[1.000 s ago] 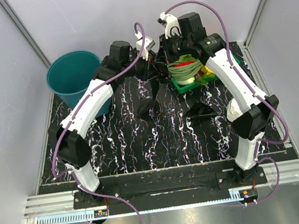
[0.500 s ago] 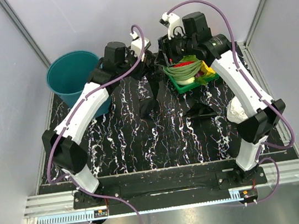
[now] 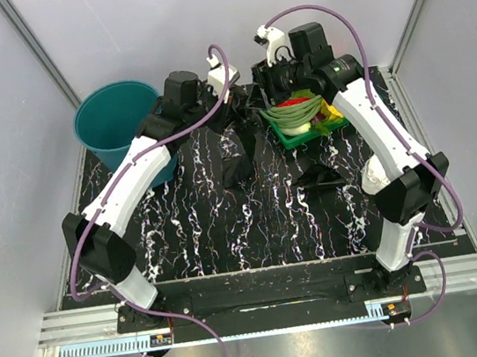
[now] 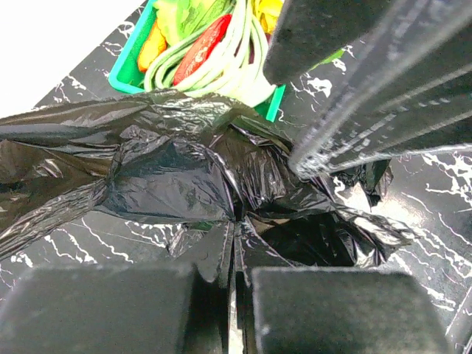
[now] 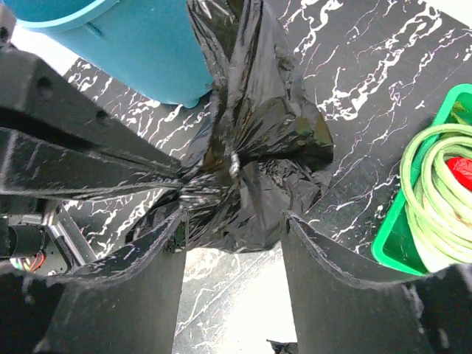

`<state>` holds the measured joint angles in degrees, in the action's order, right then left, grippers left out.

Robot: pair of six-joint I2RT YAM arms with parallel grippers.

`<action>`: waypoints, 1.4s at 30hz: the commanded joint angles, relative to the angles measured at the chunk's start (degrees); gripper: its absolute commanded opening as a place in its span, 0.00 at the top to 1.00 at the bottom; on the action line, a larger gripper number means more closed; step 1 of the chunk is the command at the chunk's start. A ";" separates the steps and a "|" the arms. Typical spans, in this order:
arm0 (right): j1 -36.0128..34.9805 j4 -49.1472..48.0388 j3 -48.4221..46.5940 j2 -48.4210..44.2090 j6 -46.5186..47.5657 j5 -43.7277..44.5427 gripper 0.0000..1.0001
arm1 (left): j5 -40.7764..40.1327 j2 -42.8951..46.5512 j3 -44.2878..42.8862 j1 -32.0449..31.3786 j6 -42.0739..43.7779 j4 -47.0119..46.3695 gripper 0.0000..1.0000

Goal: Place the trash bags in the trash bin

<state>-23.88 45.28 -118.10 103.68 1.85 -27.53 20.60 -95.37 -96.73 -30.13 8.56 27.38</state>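
My L claw (image 4: 234, 254) is pinched tight on one bunched black trash bag (image 4: 169, 177), upper centre in the top view, just left of the green veg tray (image 3: 288, 140). My R claw (image 5: 234, 225) stands wide, its pads either side of the bag's lower folds w/o gripping. The teal bin (image 3: 112, 130) sits upper left, apart from the bag, w/ my L forearm (image 3: 143, 161) lying across its near side. Count: 2 bags, the 2nd bag (image 3: 318, 172) apparently flat on the marbled mat (image 3: 227, 224) centre right; 1 bin, 1 tray, 1 white wad (image 3: 374, 179) partly behind the R arm (image 3: 384, 136).
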 commanded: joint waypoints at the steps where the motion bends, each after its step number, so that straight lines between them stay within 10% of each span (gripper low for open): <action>1: 1.11 -0.98 -3.01 1.79 -0.26 -4.98 0.42 | 1.99 4.23 1.01 -0.28 0.85 -2.24 1.00; 20: 1.20 -1.33 -4.42 4.95 0.09 -18.70 0.48 | 4.45 4.41 2.16 -0.98 2.95 -1.71 1.00; 27: 1.20 -1.33 -2.92 4.25 1.23 -18.18 0.88 | 4.80 4.14 1.37 -0.98 2.78 -1.62 1.00; 42: 1.38 2.18 -4.41 -1.37 10.54 8.78 1.00 | -2.75 6.69 -0.56 2.35 3.48 0.66 1.00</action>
<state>-22.83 46.63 -119.85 107.11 7.92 -30.35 20.56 -92.03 -94.48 -29.63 11.00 27.75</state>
